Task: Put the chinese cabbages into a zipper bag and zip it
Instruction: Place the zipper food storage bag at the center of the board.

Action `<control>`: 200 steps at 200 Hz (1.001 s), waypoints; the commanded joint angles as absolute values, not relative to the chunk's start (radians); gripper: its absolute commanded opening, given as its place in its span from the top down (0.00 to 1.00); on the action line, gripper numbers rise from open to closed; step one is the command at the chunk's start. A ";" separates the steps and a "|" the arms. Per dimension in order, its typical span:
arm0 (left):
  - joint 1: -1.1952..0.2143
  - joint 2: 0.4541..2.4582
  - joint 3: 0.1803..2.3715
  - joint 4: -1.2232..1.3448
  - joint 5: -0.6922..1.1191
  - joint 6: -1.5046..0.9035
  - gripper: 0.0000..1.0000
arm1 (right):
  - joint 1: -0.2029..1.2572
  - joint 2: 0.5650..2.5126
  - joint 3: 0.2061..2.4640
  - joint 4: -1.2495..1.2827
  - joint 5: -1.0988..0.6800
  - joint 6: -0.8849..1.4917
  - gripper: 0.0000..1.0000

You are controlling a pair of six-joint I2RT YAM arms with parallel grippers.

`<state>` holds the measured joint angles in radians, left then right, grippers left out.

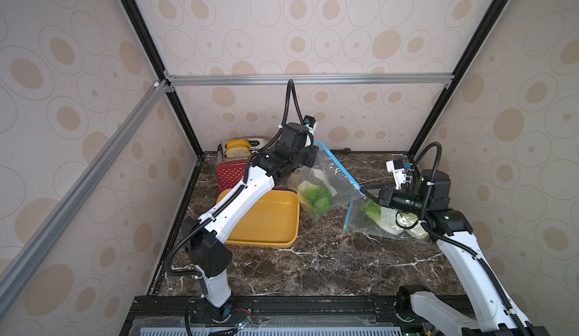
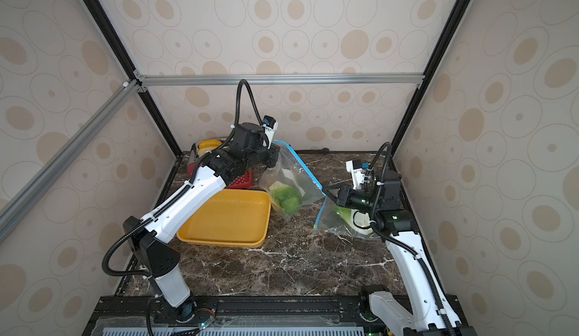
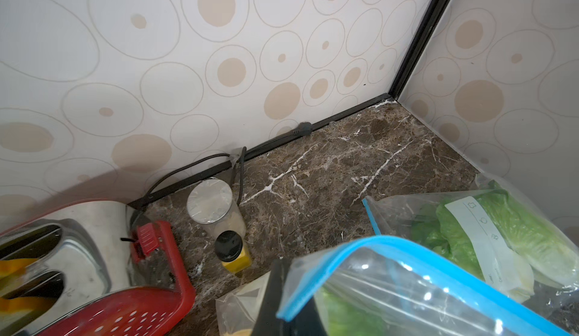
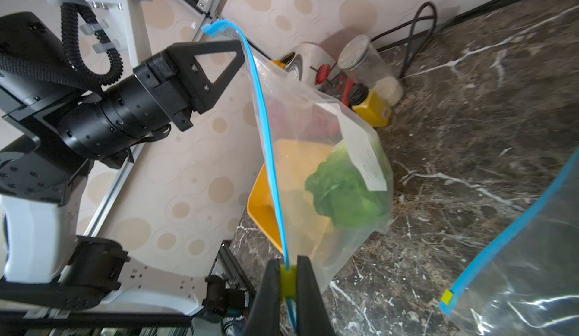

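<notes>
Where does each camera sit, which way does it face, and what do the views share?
Top views: high in front, looking down on the table; left arm and right arm show.
Left wrist: on the left arm, facing the back wall past the toaster; left gripper shows.
Right wrist: on the right arm, facing the left arm; right gripper pinches the slider.
Shared: all show the held zipper bag holding a cabbage.

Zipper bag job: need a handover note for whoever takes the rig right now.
Grippers: left gripper shut on the top corner of the raised clear zipper bag; right gripper shut on its yellow slider at the blue strip's lower end.
Things: one green chinese cabbage in the raised bag; second clear zipper bag lies on the dark marble table under the right arm, seemingly holding two more heads.
Done: no cabbage seen outside a bag.
Left: confirm both zips are sealed; unclear here.
</notes>
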<state>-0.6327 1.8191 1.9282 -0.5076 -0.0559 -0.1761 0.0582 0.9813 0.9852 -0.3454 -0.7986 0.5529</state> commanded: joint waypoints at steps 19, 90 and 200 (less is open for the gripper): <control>-0.598 1.981 1.990 -0.442 0.038 -0.273 0.81 | -0.012 0.953 0.889 -0.416 -0.605 0.610 1.00; -0.586 1.766 1.883 -0.489 -0.095 -0.230 0.01 | -0.129 1.069 0.955 -0.452 -0.239 0.539 0.91; -0.063 1.052 0.694 -0.147 -0.670 -0.274 0.01 | -0.149 1.035 0.732 -0.216 0.230 0.226 0.00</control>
<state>-0.1600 1.0748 0.8619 -0.3553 -0.5896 -0.3134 -0.1463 1.0130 0.8631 -0.3920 0.1112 0.3046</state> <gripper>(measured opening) 0.990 0.996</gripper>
